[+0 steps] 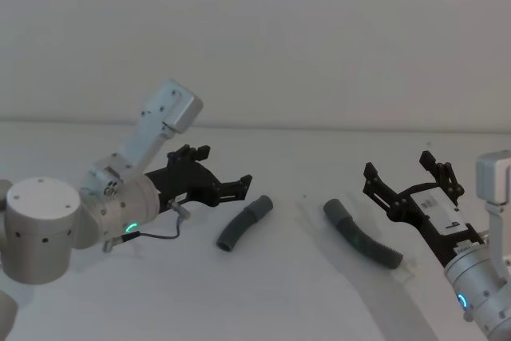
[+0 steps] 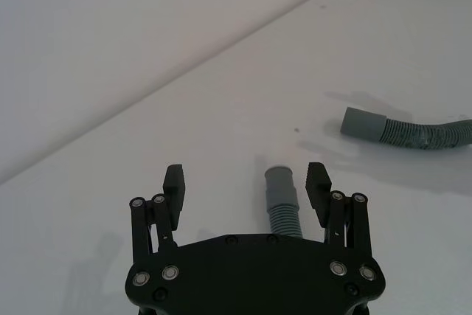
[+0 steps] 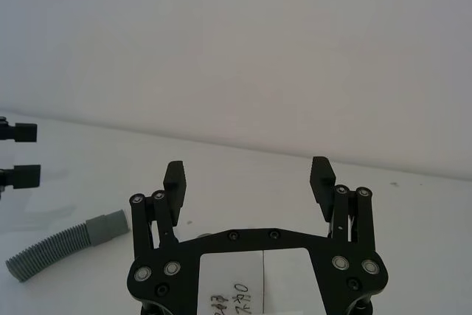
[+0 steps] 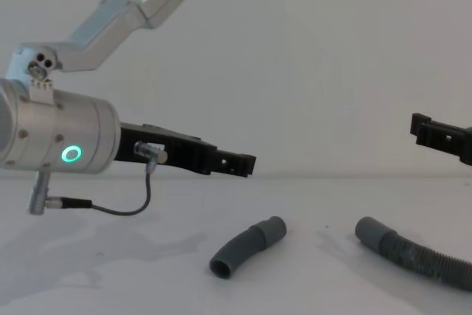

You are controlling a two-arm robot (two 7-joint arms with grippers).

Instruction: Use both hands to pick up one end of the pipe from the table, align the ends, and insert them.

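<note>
Lifting both pieces off the white bench (image 1: 263, 301) comes first, I judge. The longer ribbed hose (image 1: 363, 235) lies to the right of the short elbow (image 1: 243, 223), their cuffs (image 1: 335, 211) facing across a gap. Grip each piece just behind its cuff, leaving the cuffs free to mate. The left hand (image 2: 245, 178) hovers above the elbow, spread wide and empty. The elbow sits off-centre between its fingers (image 2: 318, 182), so centre it before closing. The right hand (image 1: 399, 165), beyond the hose from the elbow, is likewise wide open, holding nothing.

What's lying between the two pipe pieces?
Just bare table and a tiny dark speck, in the head view; the elbow and hose lie apart.
</note>
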